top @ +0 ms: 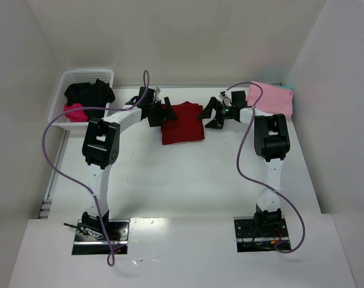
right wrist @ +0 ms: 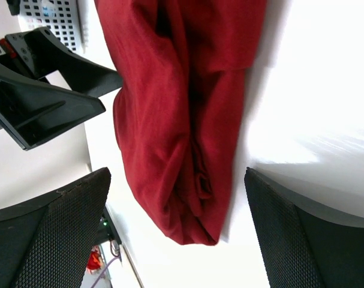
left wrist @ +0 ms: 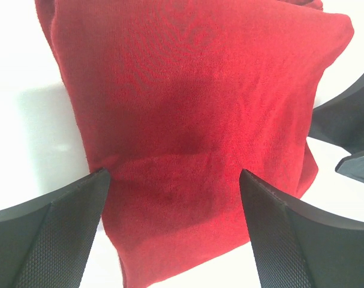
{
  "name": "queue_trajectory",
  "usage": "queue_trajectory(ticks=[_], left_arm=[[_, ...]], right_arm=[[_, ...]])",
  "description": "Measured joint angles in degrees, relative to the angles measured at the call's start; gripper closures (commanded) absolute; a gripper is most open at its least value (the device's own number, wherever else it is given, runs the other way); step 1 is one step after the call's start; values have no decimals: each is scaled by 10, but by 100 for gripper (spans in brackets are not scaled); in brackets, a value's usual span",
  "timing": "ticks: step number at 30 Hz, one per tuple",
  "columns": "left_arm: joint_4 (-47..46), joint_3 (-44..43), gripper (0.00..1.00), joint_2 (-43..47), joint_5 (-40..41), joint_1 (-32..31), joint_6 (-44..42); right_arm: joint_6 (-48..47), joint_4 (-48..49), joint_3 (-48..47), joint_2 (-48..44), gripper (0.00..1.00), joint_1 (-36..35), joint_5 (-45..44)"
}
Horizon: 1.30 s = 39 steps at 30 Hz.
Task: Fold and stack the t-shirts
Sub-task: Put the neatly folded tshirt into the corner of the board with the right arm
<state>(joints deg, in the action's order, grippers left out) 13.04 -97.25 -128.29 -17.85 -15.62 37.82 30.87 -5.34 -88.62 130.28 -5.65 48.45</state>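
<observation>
White latticed plastic forms the basket (top: 65, 81) at the far left of the table (top: 187, 180), and two t-shirts lie crumpled in it. A black t-shirt (top: 90, 92) is heaped across the far part and spills over the right rim. A magenta t-shirt (top: 75, 111) is bunched in the near left part, partly under the black one. To the right of the basket, in the far middle of the table, the dark red t-shirt (top: 183, 126) lies folded to a rough rectangle. Its surface is fairly smooth in the left wrist view, and its right-hand edge is rumpled into thick lengthwise folds in the right wrist view. At the far right the light pink t-shirt (top: 270, 99) rests folded square, apart from the red one. A sliver of teal (top: 288, 90) shows at its far right corner, too small to identify. The two arms flank the red shirt: the left arm (top: 101, 144) has its jaws at the shirt's far left edge, and the right arm (top: 271, 138) has its jaws just beside the far right edge. Both pairs of jaws stand wide open and hold nothing. Each wrist view shows red cloth framed between them, but whether any tip touches the cloth cannot be told. Purple cables (top: 50, 150) loop out from the arms, the left one passing over the basket's near part.
</observation>
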Motion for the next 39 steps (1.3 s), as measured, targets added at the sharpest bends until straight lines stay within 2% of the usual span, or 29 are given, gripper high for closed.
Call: queue_trajectory(ticks=[14,26,39], left_arm=[[7,-6,3,-2,0,0,0],[9,-6,3,-2,0,0,0],[9,-6,3,-3,-1,1,-1]], right_arm=[[8,-18,-40,21,0,2,-1],[18,-16,-84,47,0,-24,-17],[28,-11,-94,55,0,-32,-15]])
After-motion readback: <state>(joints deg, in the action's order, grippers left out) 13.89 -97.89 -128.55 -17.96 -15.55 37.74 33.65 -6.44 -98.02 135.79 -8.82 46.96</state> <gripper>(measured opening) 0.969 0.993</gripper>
